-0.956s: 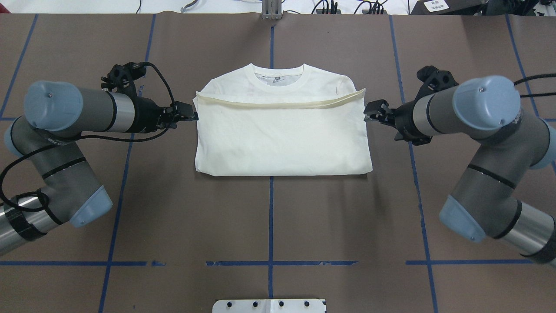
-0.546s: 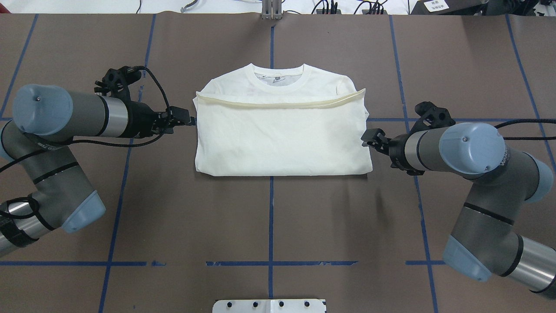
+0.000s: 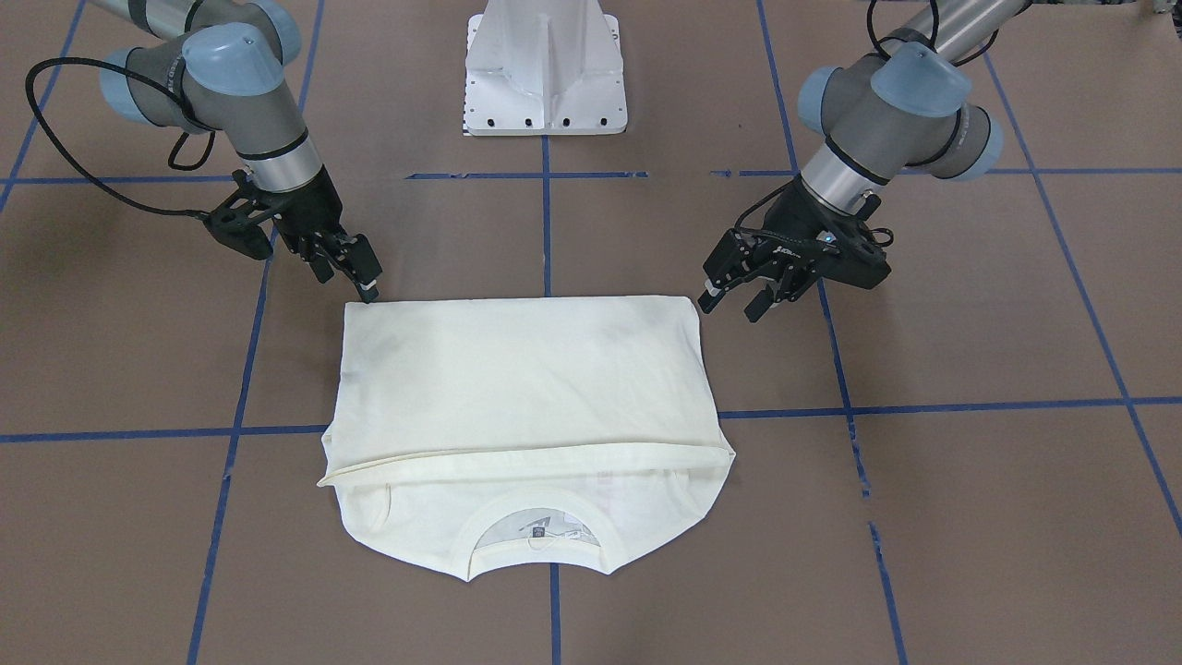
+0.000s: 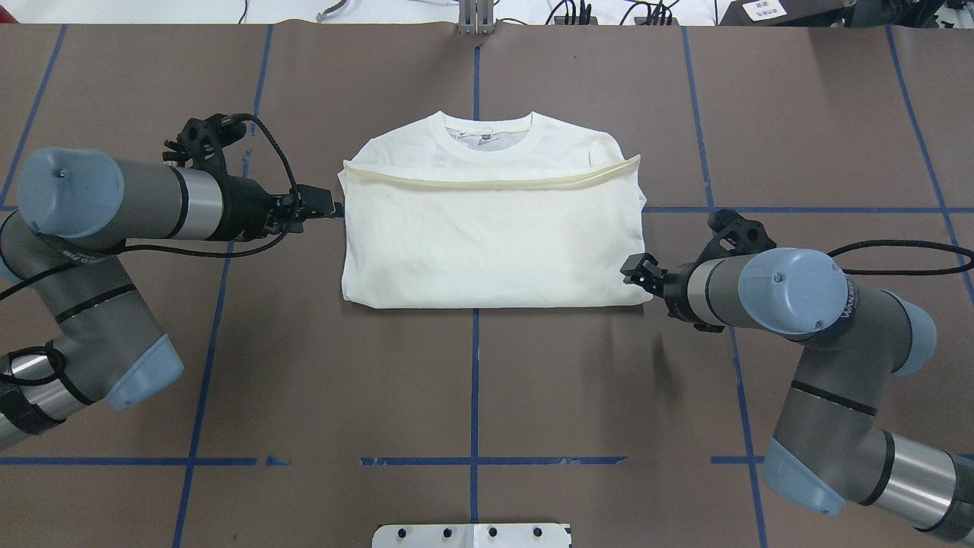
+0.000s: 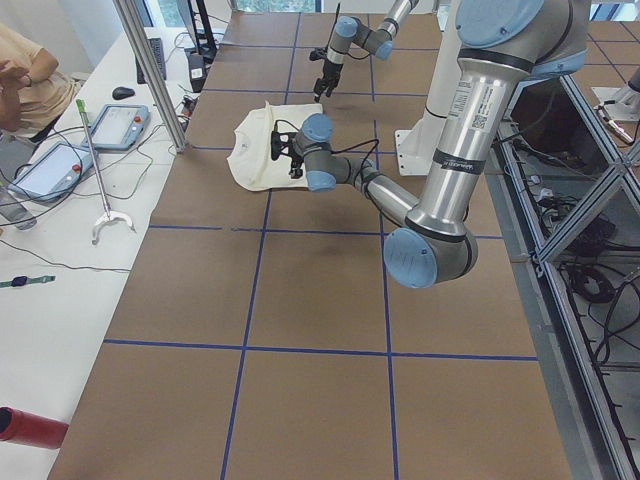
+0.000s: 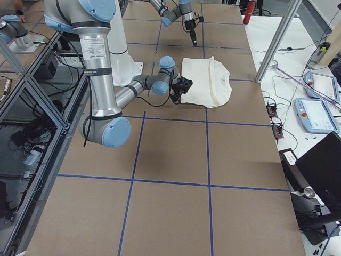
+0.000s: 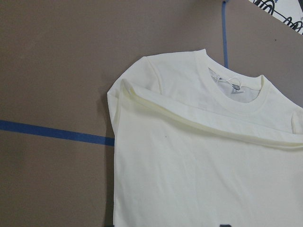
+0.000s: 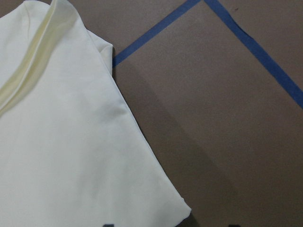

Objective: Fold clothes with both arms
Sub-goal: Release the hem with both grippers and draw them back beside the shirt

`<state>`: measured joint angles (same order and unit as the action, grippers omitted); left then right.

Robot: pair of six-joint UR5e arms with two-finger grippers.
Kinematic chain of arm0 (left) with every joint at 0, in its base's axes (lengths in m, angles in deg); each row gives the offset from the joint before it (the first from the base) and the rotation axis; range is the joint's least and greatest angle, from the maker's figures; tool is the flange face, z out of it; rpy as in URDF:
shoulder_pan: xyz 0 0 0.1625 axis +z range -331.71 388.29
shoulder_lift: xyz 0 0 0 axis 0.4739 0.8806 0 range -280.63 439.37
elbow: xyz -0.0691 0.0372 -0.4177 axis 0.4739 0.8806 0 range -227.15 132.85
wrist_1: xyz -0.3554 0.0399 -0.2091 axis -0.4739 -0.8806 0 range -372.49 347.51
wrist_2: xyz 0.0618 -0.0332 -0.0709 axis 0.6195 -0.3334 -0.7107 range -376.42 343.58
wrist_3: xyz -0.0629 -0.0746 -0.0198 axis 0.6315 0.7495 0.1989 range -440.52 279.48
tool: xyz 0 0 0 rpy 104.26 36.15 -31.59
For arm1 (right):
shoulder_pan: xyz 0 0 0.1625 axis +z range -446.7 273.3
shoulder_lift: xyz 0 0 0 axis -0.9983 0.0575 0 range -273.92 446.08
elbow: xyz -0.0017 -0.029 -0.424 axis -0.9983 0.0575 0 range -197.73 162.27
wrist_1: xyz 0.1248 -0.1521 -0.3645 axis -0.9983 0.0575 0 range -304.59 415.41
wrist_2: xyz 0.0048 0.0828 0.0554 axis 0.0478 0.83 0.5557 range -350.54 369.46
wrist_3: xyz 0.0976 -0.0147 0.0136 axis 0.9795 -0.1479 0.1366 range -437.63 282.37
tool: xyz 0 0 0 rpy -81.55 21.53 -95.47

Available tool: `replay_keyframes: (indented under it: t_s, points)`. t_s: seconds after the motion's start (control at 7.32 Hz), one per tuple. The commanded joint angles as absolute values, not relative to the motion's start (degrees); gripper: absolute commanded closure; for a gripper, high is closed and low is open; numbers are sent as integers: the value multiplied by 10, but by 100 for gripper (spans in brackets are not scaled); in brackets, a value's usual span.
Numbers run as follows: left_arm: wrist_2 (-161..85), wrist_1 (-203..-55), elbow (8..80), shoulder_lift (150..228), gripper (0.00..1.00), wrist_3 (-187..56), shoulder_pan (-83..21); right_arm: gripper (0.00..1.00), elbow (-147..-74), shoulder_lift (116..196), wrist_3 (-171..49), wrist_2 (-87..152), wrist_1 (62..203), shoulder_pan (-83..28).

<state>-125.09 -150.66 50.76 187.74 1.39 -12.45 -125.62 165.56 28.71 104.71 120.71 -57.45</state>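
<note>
T-shirt [image 4: 494,243] folded, between left claw [image 4: 331,207], right claw [image 4: 630,268]

left claw [image 3: 729,308] spread, right claw [image 3: 351,282] spread

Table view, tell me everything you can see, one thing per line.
T-shirt: one, cream, folded, mid-table, collar away from the robot.
Table: one, brown cover, blue tape lines.
Base plate: one, white, at the robot's table edge.
Grabber pole: one, silver, side bench.
Tablets: two, grey, side bench.
Cylinder: one, red, bench's near end.
Person: one, tan shirt, beside the bench.
Left arm and right arm: two, grey with light-blue caps.
Left gripper: black, open, at the shirt's left edge.
Right gripper: black, open, at its right corner nearest the robot.
</note>
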Motion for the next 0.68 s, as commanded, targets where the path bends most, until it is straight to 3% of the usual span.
replay_keyframes:
  t_s: [0.0,0.55]
  points:
    - [-1250,-1507,509,1869,18,14,-125,20,-1245,1654,289,1046,1207,-580]
    - [-1250,-1507,509,1869,18,14,-125,23,-1228,1652,282,1046,1206,-587]
